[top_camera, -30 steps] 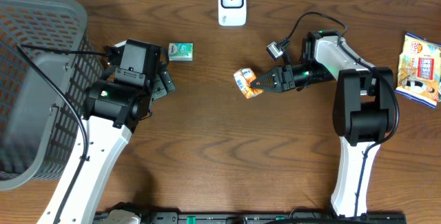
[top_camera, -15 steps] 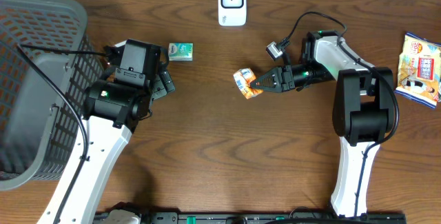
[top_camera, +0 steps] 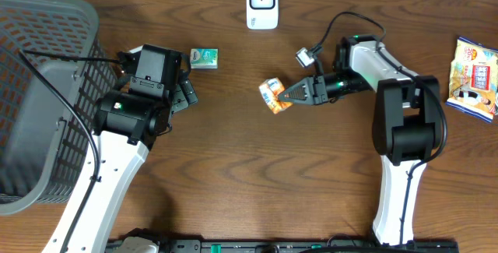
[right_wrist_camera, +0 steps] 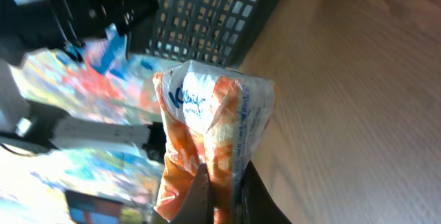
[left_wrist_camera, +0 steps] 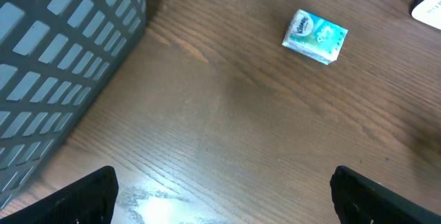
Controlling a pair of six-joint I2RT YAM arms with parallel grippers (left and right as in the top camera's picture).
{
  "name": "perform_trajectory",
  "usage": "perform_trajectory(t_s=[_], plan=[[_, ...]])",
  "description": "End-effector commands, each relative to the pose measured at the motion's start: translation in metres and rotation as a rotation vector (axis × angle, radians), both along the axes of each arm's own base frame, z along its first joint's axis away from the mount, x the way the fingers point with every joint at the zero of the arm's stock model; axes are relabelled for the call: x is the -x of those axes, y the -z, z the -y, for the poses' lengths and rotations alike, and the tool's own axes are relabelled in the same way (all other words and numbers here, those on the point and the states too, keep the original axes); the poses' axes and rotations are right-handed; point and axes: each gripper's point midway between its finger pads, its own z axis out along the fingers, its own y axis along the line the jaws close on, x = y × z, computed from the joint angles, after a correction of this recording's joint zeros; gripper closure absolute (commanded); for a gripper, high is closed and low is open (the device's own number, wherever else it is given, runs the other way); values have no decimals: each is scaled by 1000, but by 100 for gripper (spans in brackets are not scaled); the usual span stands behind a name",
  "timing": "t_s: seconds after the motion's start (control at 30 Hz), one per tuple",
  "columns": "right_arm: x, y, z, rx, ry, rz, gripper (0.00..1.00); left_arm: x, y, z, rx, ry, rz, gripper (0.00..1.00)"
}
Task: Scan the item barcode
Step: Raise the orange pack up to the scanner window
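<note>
Right gripper point(top_camera: 289, 94) shift: it had moved slightly left with its arm, carrying the orange tissue packet point(top_camera: 272, 96) with it; everything else had stayed put.
Surface: dark brown wood-grain table point(top_camera: 249, 183), with glare near the left wrist camera.
Room: a pale strip ran along the far table edge; the background in the right wrist view was too blurred to read.
Count, arms: two, white, bases at the near edge.
Left gripper point(left_wrist_camera: 222, 182): jaws spread fully wide, holding nothing, above bare wood beside the basket.
Right gripper state: clamped tight on one end of the orange tissue packet, mid-table.
Count, tissue packets: two, one orange and one green tissue packet point(top_camera: 204, 57) lying farther back.
Count, basket point(top_camera: 47, 89): one, grey mesh, at the left.
Count, snack bag point(top_camera: 475, 78): one, at the right edge.
Count, scanner point(top_camera: 262, 3): one, white, at the far edge, well apart from the orange packet.
</note>
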Motion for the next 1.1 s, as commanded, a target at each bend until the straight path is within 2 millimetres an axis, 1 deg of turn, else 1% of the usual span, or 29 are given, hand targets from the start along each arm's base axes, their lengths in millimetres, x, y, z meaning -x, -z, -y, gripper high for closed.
perform_trajectory(t_s=[0.0,0.1,0.17,0.3,0.4,0.47,0.53,0.57,0.63,0.77,0.8,0.9,0.97,1.07], plan=[[2,-9,-9,1,-30,72,99,-1,0,-4,-21,-3,-3,2],[-4,4,-10,96,-55,54,99,-1,0,-4,-21,-3,-3,2],[-11,17,-10,202,-62,33,99,-1,0,-4,-21,-3,-3,2],[-35,43,-2,462,-17,6,98,-1,0,-4,-21,-3,-3,2],[-62,56,2,631,62,46,99,-1,0,-4,-21,-3,-3,2],[-87,63,8,758,157,85,99,-1,0,-4,-21,-3,-3,2],[-116,63,19,884,272,144,99,-1,0,-4,-21,-3,-3,2],[-129,62,25,941,323,182,99,-1,0,-4,-21,-3,-3,2],[-154,50,37,1040,406,279,99,-1,0,-4,-21,-3,-3,2],[-196,12,53,1177,555,481,99,-1,0,-4,-21,-4,-3,2],[-208,0,54,1205,577,571,99,-1,0,-4,-21,-3,-3,2],[-235,-22,54,1288,599,816,99,-1,0,-4,-21,-3,-3,2],[-248,-31,51,1338,577,968,99,-1,0,-4,-21,-3,-3,2],[-261,-40,36,1333,521,1144,99,-1,0,-4,-21,-3,-3,2]])
